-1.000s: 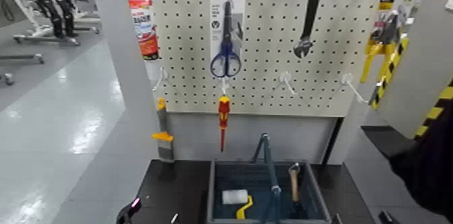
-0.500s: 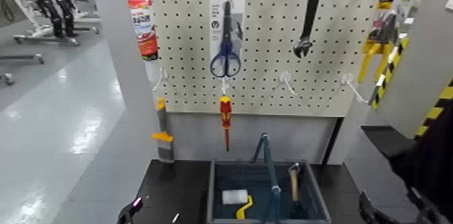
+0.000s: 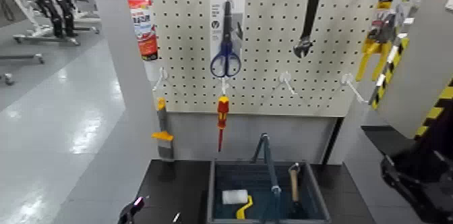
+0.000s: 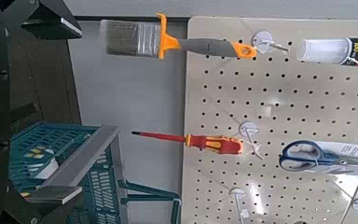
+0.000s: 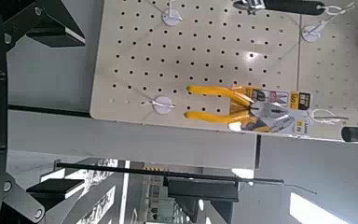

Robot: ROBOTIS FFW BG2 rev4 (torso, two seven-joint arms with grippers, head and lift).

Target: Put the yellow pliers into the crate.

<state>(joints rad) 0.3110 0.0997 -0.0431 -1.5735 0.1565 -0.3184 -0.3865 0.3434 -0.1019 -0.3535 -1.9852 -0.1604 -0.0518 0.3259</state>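
The yellow pliers (image 3: 375, 40) hung on their retail card at the far right edge of the pegboard (image 3: 269, 44), handles pointing down, beside a yellow-and-black striped post. In the right wrist view the same pliers (image 5: 226, 103) showed on a hook against the perforated panel, untouched. The crate (image 3: 222, 173) sat on the dark tabletop (image 3: 168, 186) below the board, near the middle, its tall handle bar running front to back; a white paint roller (image 3: 236, 198) with a yellow handle lay in its left half and a wooden-handled tool (image 3: 294, 181) in its right half. Above the crate a red and yellow screwdriver (image 3: 222, 115) hung from the board, with blue-handled scissors (image 3: 226, 51) higher up and a black wrench (image 3: 308, 19) to the right. The right hand (image 3: 421, 179) was at the near right corner, well below the pliers; whether its fingers were apart or together could not be told. The left hand (image 3: 131, 210) sat low at the near left of the tabletop, its fingers likewise unreadable.
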